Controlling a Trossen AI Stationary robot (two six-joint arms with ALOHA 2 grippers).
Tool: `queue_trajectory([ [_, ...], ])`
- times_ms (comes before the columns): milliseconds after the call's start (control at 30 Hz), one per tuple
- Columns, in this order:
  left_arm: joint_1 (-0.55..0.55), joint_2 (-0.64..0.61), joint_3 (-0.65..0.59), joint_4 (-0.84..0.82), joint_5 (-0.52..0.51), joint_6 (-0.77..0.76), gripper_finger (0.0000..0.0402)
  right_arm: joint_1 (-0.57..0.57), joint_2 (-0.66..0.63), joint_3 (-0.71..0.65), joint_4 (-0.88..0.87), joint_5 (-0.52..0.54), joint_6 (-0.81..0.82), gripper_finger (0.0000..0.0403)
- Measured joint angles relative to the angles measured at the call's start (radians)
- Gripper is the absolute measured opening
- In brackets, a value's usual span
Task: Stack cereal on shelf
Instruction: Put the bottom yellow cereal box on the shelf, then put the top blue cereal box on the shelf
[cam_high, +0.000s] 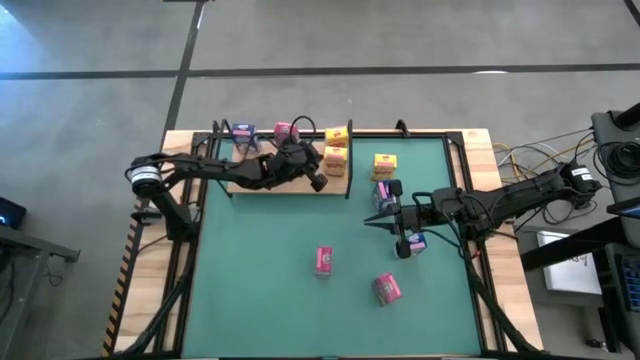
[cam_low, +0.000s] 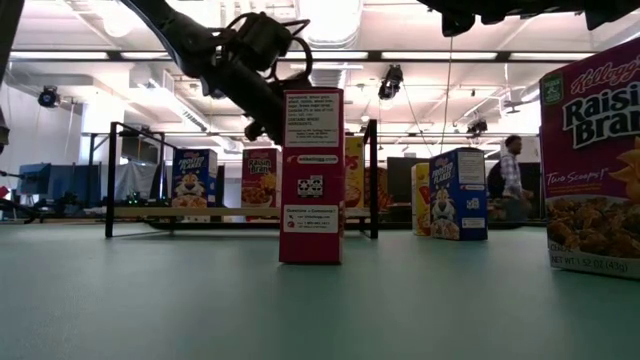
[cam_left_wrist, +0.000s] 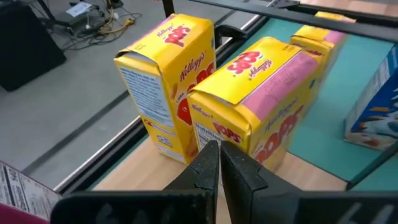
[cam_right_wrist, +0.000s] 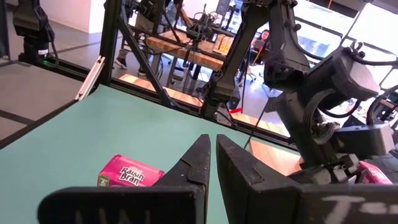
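Observation:
The shelf (cam_high: 262, 184), a light-wood panel in a black frame, stands at the mat's far left. On it stand a blue cereal box (cam_high: 243, 137), a pink one (cam_high: 285, 131) and two yellow ones (cam_left_wrist: 168, 81) (cam_left_wrist: 261, 106). My left gripper (cam_left_wrist: 219, 152) is shut over the shelf, its tips right at the nearer yellow box (cam_high: 335, 162). My right gripper (cam_right_wrist: 213, 146) is shut and holds nothing, hanging above the mat's right half near two blue boxes (cam_high: 415, 241). My left gripper's shut fingertips (cam_left_wrist: 211, 155) stand at the lower part of the nearer yellow box's narrow side (cam_left_wrist: 214, 134), slanting down from the table's left. Whether they touch it, I cannot tell. The box stands upright on the shelf panel.
On the green mat are a yellow box (cam_high: 384, 165), two blue boxes (cam_high: 383, 193), an upright pink box (cam_high: 324, 260) and a pink box on its side (cam_high: 387, 288). People and work tables show in the room beyond.

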Motion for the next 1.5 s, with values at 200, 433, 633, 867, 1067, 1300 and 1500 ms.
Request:
queue_trajectory([
  [200, -0.008, -0.005, 0.002, -0.002, 0.063, -0.036, 0.0000, 0.000, 0.000, 0.000, 0.000, 0.000, -0.004, 0.0018],
  [433, -0.007, -0.012, 0.003, -0.036, 0.068, -0.057, 0.0000, 0.000, 0.000, 0.000, 0.000, 0.001, -0.005, 0.0018],
  [633, -0.008, -0.012, 0.003, -0.028, 0.063, -0.038, 0.0000, 0.000, 0.000, 0.000, 0.000, 0.001, -0.003, 0.0018],
  [867, 0.001, -0.012, 0.003, 0.021, -0.010, 0.014, 0.0000, 0.000, 0.000, 0.000, 0.000, 0.001, 0.002, 0.0018],
  [1067, 0.006, -0.017, 0.004, 0.020, -0.019, 0.042, 0.0000, 0.000, 0.000, 0.000, 0.000, 0.000, 0.002, 0.0018],
  [1300, 0.006, -0.040, 0.004, -0.116, 0.078, 0.044, 0.0000, 0.000, 0.000, 0.000, -0.003, 0.001, 0.003, 0.0018],
  [1500, 0.008, -0.001, 0.004, -0.033, 0.142, 0.070, 0.0000, 0.000, 0.000, 0.000, -0.003, 0.001, -0.003, 0.0018],
])
